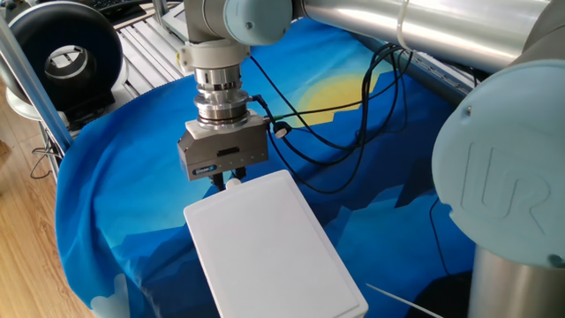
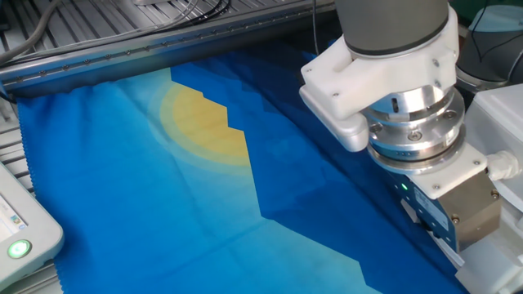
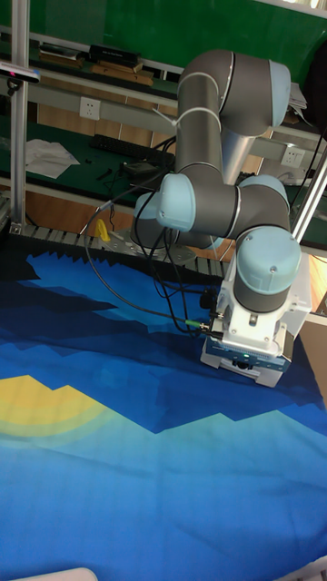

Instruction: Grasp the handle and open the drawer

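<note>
The white rounded box (image 1: pixel 274 247) lies flat on the blue cloth, its narrow drawer front facing my gripper (image 1: pixel 228 183). The handle (image 1: pixel 235 183), a small white knob, pokes out of that front, and the dark fingers (image 1: pixel 218 182) sit closed around it just under the grey gripper body. From the other fixed view only the gripper body (image 2: pixel 454 214) and part of the box (image 2: pixel 500 114) at the right edge show; fingers and knob are hidden. In the tall fixed view the arm's wrist (image 3: pixel 247 349) covers the handle and part of the box. I cannot make out a gap at the drawer front.
Black cables (image 1: pixel 327 132) loop from the wrist across the cloth behind the gripper. A white pendant (image 2: pixel 24 224) with a green light sits at the cloth's left edge. A black round device (image 1: pixel 66 53) stands beyond the table, and the big arm base (image 1: pixel 503 194) fills the right.
</note>
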### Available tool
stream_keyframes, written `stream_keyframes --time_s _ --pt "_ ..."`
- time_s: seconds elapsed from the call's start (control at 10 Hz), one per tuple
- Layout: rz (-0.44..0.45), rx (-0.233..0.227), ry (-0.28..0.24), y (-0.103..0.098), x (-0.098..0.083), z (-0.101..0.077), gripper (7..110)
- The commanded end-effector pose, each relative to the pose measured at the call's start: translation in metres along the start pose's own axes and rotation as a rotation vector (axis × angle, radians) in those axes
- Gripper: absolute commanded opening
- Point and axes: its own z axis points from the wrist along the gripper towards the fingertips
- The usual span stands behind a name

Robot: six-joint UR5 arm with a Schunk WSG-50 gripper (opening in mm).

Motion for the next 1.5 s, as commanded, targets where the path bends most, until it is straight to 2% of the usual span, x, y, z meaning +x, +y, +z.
stream_keyframes --time_s 0.0,0.9,1.4 --pt "-0.001 -0.014 0.003 0.003 -0.002 -0.004 7" --pt "-0.012 -0.005 -0.002 0.0 -0.014 -0.005 7" --pt "-0.028 0.003 0.006 -0.007 -0.018 -0.014 7"
